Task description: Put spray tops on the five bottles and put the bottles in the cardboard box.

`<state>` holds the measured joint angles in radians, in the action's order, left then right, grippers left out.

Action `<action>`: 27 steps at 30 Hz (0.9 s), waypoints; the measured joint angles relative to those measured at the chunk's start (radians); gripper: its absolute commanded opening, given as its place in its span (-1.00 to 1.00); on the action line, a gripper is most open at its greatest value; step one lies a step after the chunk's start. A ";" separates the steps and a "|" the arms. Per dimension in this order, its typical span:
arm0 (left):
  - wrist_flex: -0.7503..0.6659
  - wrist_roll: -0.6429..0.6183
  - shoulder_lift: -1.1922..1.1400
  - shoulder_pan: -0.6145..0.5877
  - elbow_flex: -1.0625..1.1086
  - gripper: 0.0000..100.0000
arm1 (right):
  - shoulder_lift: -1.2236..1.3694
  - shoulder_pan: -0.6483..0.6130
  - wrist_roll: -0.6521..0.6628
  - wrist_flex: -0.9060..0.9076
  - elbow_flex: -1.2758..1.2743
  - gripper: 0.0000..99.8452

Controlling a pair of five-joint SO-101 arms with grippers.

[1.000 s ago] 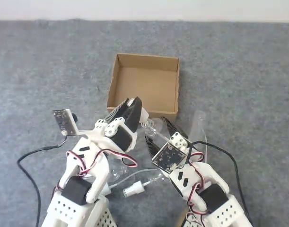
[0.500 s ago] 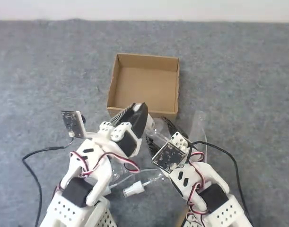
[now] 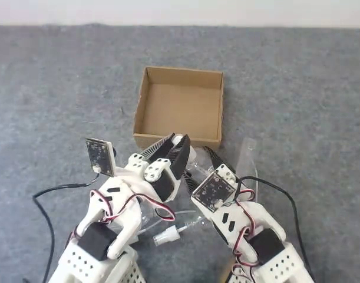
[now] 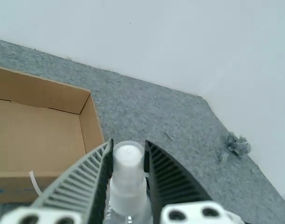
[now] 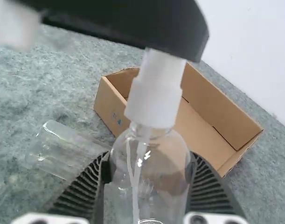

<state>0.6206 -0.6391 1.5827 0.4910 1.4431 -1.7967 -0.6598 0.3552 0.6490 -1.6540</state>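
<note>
A clear bottle (image 5: 149, 165) stands upright in my right gripper (image 5: 149, 175), which is shut on its body just in front of the cardboard box (image 3: 182, 72). My left gripper (image 4: 128, 148) is shut on a white spray top (image 4: 128, 156) that sits on the bottle's neck. In the high view the left gripper (image 3: 178, 141) and the right gripper (image 3: 196, 165) meet close to the box's near wall. The right wrist view shows the spray top (image 5: 156, 93) under a dark finger (image 5: 123, 18) of the left gripper. The box (image 5: 109, 102) holds no bottles.
A loose spray top (image 3: 167, 237) with its tube lies between the two arm bases. One clear bottle (image 3: 248, 156) lies to the right of the right arm, and another bottle (image 5: 63, 149) lies on the carpet near the box. Grey carpet (image 3: 62, 88) surrounds the box.
My left arm has swung right and its wrist has turned, carrying the spray top over the bottle held by the right gripper. The right arm has hardly moved.
</note>
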 measured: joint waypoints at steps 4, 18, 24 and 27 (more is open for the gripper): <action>0.000 0.006 0.000 0.000 0.000 -0.97 | 0.000 0.009 -0.005 0.000 0.000 -0.90; 0.009 0.009 0.000 0.003 0.005 -0.97 | 0.002 0.008 -0.064 0.055 0.003 -0.88; 0.009 0.048 0.000 0.009 0.005 -0.97 | 0.002 0.005 -0.081 0.064 0.005 -0.89; 0.009 0.054 0.000 0.011 0.005 -0.97 | 0.002 0.005 -0.081 0.064 0.012 -0.89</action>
<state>0.6299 -0.5854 1.5827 0.5017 1.4477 -1.7952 -0.6552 0.2739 0.7135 -1.6418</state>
